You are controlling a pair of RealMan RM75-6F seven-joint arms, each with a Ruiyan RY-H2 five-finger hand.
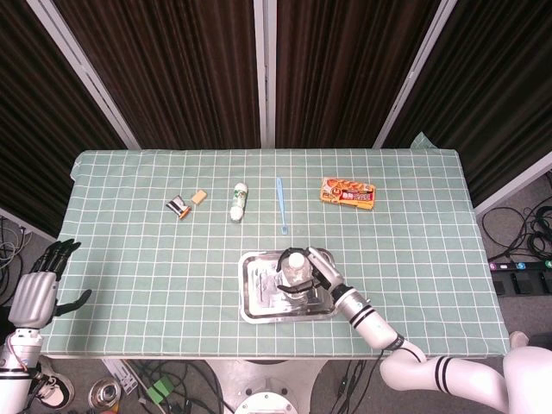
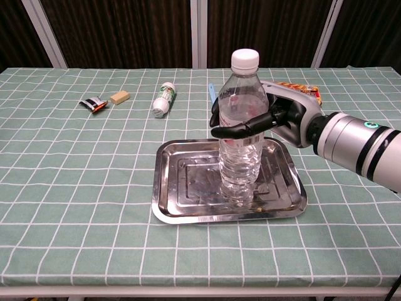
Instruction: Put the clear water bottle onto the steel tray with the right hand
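Steel tray [image 2: 188,213] lies near the front middle of the worktop [image 2: 75,188], which is covered by a green checked cloth. Clear water bottle [image 2: 242,138] stands upright inside the tray, right of the tray's centre, white cap on top; its base appears to rest on the tray floor, though the chest view does not settle whether contact is complete. Right hand [image 2: 276,119] reaches in from the right and grips the bottle at mid-height, dark fingers [image 2: 241,129] wrapped across the front of the label. From the head view the same right hand [image 1: 321,274] shows just right of the bottle [image 1: 296,269] over the tray [image 1: 259,302].

Left hand [image 1: 36,289] hangs off the near left edge of the worktop, well apart from the tray, fingers spread and holding nothing.

Along the far side of the worktop, left to right: a small dark packet [image 2: 94,104], a tan block [image 2: 119,96] just beside it, a white-and-green tube [image 2: 164,99] lying on its side, a pale blue toothbrush [image 1: 281,205], partly hidden behind the bottle in the chest view, and an orange snack box [image 1: 348,193].
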